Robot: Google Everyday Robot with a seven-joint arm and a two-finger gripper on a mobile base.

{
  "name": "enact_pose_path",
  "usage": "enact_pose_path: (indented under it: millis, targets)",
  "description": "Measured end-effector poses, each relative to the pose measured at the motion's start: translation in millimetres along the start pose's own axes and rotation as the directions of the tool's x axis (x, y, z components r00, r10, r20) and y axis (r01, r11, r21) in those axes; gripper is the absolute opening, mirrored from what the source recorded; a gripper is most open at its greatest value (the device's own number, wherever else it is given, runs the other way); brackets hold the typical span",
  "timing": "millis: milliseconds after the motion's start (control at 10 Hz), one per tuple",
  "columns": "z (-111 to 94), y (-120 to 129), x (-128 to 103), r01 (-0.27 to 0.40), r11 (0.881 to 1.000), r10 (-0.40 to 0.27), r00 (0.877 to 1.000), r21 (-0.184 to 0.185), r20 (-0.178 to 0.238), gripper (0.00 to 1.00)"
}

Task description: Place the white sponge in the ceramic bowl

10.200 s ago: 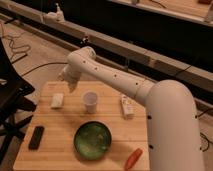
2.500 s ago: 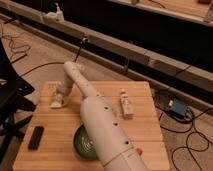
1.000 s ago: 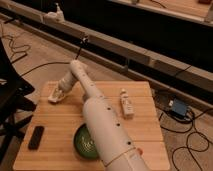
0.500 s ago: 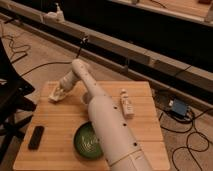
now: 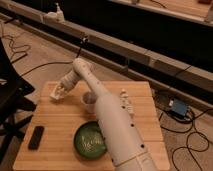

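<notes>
The white sponge (image 5: 56, 93) is an off-white block held at the tip of my gripper (image 5: 59, 92), just above the far left part of the wooden table (image 5: 55, 125). The gripper is shut on it. The ceramic bowl (image 5: 89, 140) is glossy green with a lighter patterned inside. It stands near the table's front, to the right of and nearer than the gripper. My white arm (image 5: 112, 120) runs from the bottom of the view up over the table and hides the bowl's right edge.
A small translucent white cup (image 5: 89, 100) stands between the gripper and the bowl. A white bottle (image 5: 125, 102) lies right of the arm. A black rectangular device (image 5: 36, 136) lies at the front left. A black chair (image 5: 10, 100) stands left of the table. Cables run across the floor.
The gripper closed on the sponge where it lay on the table. Over the last second it has lifted the sponge slightly and shifted a little to the right.
</notes>
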Motion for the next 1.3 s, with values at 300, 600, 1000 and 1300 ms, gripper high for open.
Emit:
enact_pose_path:
  millis: [300, 600, 1000, 1300]
  targets:
    - [-4, 0, -9, 0.008, 1.0, -0.008, 1.0, -0.003, -0.007, 0.0]
    - [-3, -3, -21, 0.02, 1.0, -0.02, 1.0, -0.002, -0.012, 0.0]
    - [-19, 5, -30, 0.005, 1.0, -0.005, 0.999, -0.007, -0.041, 0.0]
    - [-38, 20, -35, -0.034, 0.999, 0.034, 0.998, 0.006, -0.058, 0.0]
